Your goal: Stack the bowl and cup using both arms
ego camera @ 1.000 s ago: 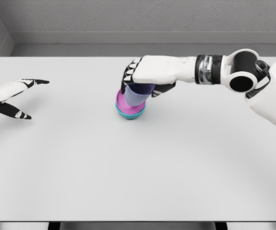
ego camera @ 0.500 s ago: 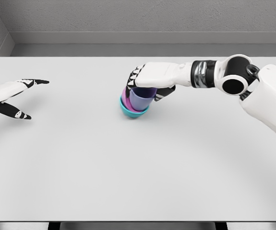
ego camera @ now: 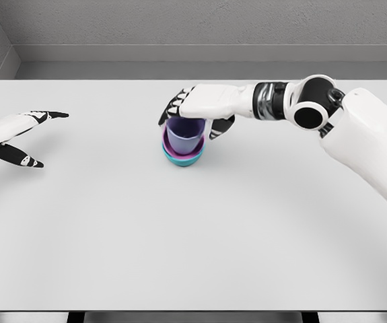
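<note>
A lilac cup [ego camera: 184, 138] stands upright inside a teal bowl with a pink inside [ego camera: 183, 159], a little behind the middle of the white table [ego camera: 180, 242]. My right hand [ego camera: 192, 122] hovers over the cup's rim, reaching in from the right. Its fingers [ego camera: 169, 110] hang at the cup's left and the thumb [ego camera: 219, 128] sits off to its right, spread and apart from the cup wall. My left hand [ego camera: 41, 138] rests open at the far left edge, well away from the stack.
A grey wall runs behind the table's back edge. The table's front edge lies near the bottom of the view. My right forearm [ego camera: 274, 99] and white upper arm [ego camera: 371, 145] cross the right back part of the table.
The cup went from tilted in my right hand's grasp to standing upright in the bowl. The right hand's fingers spread off it and the forearm shifted left. The left hand stayed still.
</note>
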Controlling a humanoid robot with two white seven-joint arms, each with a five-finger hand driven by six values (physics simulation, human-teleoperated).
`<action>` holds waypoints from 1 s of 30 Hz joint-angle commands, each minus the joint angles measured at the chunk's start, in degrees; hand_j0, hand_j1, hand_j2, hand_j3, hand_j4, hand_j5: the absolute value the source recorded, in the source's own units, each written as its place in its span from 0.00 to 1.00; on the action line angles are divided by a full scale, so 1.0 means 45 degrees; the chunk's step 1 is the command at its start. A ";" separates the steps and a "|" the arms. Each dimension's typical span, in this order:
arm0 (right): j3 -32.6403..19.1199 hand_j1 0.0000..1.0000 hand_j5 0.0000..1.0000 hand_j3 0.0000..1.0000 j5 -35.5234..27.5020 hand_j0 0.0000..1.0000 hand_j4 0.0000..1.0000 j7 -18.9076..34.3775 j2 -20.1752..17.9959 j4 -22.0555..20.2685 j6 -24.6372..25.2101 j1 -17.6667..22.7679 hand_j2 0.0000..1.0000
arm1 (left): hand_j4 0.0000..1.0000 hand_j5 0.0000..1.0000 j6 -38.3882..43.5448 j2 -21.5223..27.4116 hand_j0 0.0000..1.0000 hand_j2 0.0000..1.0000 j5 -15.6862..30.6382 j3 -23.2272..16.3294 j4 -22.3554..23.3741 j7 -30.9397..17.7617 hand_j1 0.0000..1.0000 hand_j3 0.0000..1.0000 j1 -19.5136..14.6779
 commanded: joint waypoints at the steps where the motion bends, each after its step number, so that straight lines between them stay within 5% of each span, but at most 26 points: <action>1: -0.0023 1.00 1.00 1.00 -0.0037 1.00 1.00 -0.0005 -0.0004 -0.0034 0.0079 0.0000 1.00 | 1.00 1.00 0.0030 0.0013 1.00 1.00 0.0092 0.0006 -0.0005 0.0006 1.00 1.00 0.0000; 11: -0.0297 1.00 1.00 1.00 -0.0056 1.00 1.00 -0.0005 -0.0024 -0.0229 0.0001 -0.0059 1.00 | 1.00 1.00 0.0030 0.0072 1.00 1.00 0.0249 0.0025 -0.0005 -0.0014 1.00 1.00 0.0020; 13: -0.0316 1.00 1.00 1.00 -0.0056 1.00 1.00 -0.0005 -0.0200 -0.0775 -0.0019 -0.0039 1.00 | 1.00 1.00 0.0030 0.0111 1.00 1.00 0.0288 0.0025 -0.0005 -0.0014 1.00 1.00 0.0039; 16: -0.1976 1.00 1.00 1.00 -0.0076 1.00 1.00 -0.0005 -0.1117 -0.2357 -0.0077 0.0293 1.00 | 1.00 1.00 0.0030 0.0130 1.00 1.00 0.0307 0.0025 -0.0063 -0.0014 1.00 1.00 0.0039; 21: -0.5139 1.00 1.00 1.00 -0.0212 1.00 1.00 -0.0005 -0.3246 -0.3940 -0.1228 0.2108 1.00 | 1.00 1.00 0.0030 0.0287 1.00 1.00 0.0229 0.0103 -0.0083 -0.0072 1.00 1.00 0.0059; 23: -0.6506 1.00 1.00 1.00 -0.0251 1.00 1.00 -0.0005 -0.3891 -0.3921 -0.2445 0.3338 1.00 | 1.00 1.00 0.0030 0.0287 1.00 1.00 0.0249 0.0103 -0.0102 -0.0092 1.00 1.00 0.0039; 28: -1.0139 1.00 1.00 1.00 -0.0701 1.00 1.00 -0.0005 -0.5219 -0.3686 -0.2445 0.7089 1.00 | 1.00 1.00 0.0030 0.0287 1.00 1.00 0.0249 0.0103 -0.0122 -0.0092 1.00 1.00 0.0059; 30: -1.0512 1.00 1.00 1.00 -0.0701 1.00 1.00 -0.0005 -0.5239 -0.3159 -0.2445 0.7363 1.00 | 1.00 1.00 0.0030 0.0287 1.00 1.00 0.0249 0.0103 -0.0141 -0.0092 1.00 1.00 0.0059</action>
